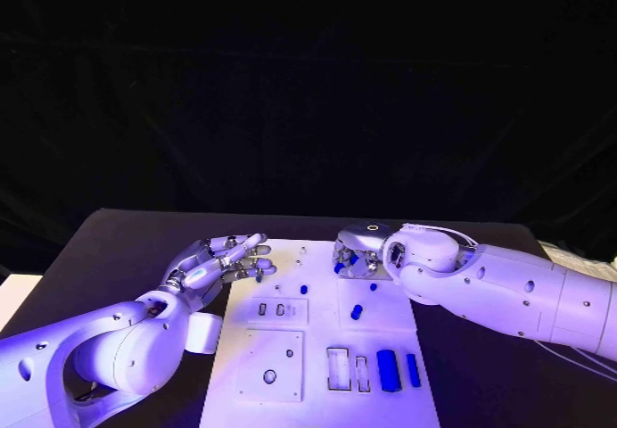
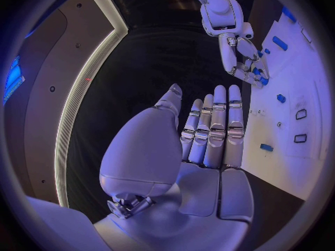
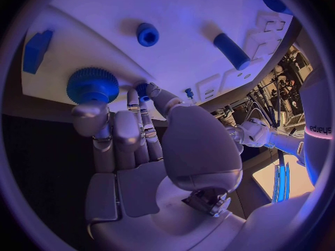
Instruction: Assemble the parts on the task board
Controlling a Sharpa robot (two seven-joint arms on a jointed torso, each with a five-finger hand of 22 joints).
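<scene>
The white task board (image 1: pixel 322 332) lies in the middle of the table. My left hand (image 1: pixel 229 260) hovers at the board's far left corner with its fingers (image 2: pixel 213 128) straight and holding nothing. My right hand (image 1: pixel 360 252) is curled over the board's far edge. There a small blue part (image 3: pixel 142 88) sits pinched between its thumb and a fingertip, right beside a blue gear (image 3: pixel 92 83). A blue ring (image 3: pixel 147 34) and a blue cylinder (image 3: pixel 230 50) stand on the board (image 3: pixel 181 11) just on the near side of that hand.
Near the board's front right lie a wide blue bar (image 1: pixel 387 370) and a thin blue bar (image 1: pixel 413 369), next to empty slots (image 1: pixel 338 368). A blue piece (image 1: pixel 357 312) and smaller blue pegs (image 1: pixel 303 289) dot the middle. Black table surrounds the board.
</scene>
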